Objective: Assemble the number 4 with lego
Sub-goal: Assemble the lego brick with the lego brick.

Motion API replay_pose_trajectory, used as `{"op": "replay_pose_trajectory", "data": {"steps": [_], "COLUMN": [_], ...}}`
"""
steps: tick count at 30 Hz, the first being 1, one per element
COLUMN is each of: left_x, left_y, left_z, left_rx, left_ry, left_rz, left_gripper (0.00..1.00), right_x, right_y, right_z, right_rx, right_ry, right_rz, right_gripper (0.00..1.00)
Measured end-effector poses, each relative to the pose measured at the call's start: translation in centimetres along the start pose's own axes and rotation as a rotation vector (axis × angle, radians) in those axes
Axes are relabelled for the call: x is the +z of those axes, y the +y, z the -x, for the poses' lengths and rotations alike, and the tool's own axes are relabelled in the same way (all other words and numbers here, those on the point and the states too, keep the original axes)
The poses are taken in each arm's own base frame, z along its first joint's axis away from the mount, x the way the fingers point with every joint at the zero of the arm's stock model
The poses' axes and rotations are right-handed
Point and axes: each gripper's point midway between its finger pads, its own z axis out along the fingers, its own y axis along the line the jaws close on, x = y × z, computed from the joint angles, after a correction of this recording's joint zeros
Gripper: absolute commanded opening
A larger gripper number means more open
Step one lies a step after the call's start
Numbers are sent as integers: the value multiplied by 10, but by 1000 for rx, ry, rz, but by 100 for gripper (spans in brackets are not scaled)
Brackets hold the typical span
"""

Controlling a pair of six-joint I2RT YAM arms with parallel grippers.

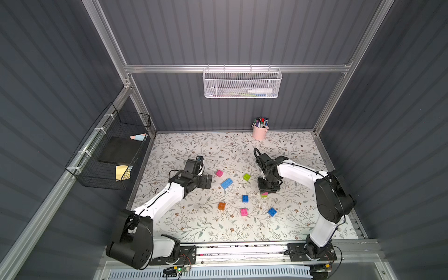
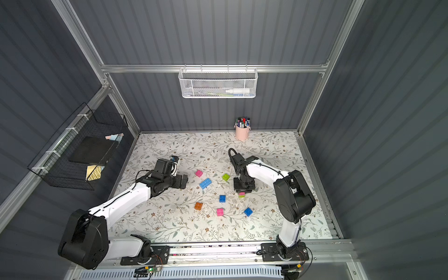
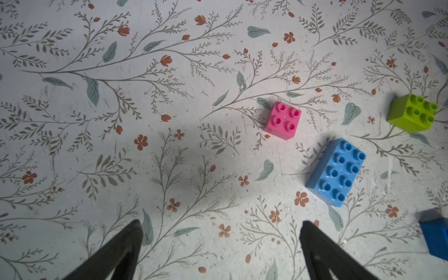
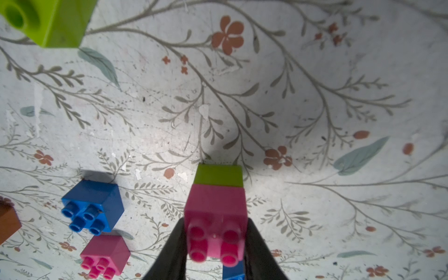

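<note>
Right hand [image 4: 215, 244]: grips joined pink-and-lime studded plastic bricks [image 4: 215, 206].
Left hand [image 3: 221, 224]: wide, empty.
Progress: early; six square bricks [image 1: 245, 198] loose around long blue plastic brick [image 1: 227, 183].

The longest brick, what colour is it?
The longest brick is blue; the left wrist view shows it best.

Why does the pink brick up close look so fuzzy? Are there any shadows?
Right wrist view: the gripped pink brick is very near the lens, so its studs smear out of focus. Left wrist view: the long blue brick is sharp, and a soft grey shadow lies on the mat.
</note>
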Motion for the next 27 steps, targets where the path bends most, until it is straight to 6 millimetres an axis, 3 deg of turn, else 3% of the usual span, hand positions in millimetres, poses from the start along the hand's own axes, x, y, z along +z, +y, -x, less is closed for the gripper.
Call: {"op": "replay_pose_trajectory", "data": {"steps": [12,16,27], "left_x": [-4,-4,-4], "left_y": [1,1,2], "left_z": [4,4,4], "left_rx": [-1,-1,-1], "left_ry": [-18,-18,-19], "left_rz": [8,8,12], "left_gripper": [99,99,99], "right_x": [-1,-1,-5], "right_y": [0,0,-6], "right_z": [0,1,-1], "right_rx": [0,1,1], "right_ry": [-3,-4,-10], "right_rz": [-3,-4,-30], "right_gripper": [32,21,20]}}
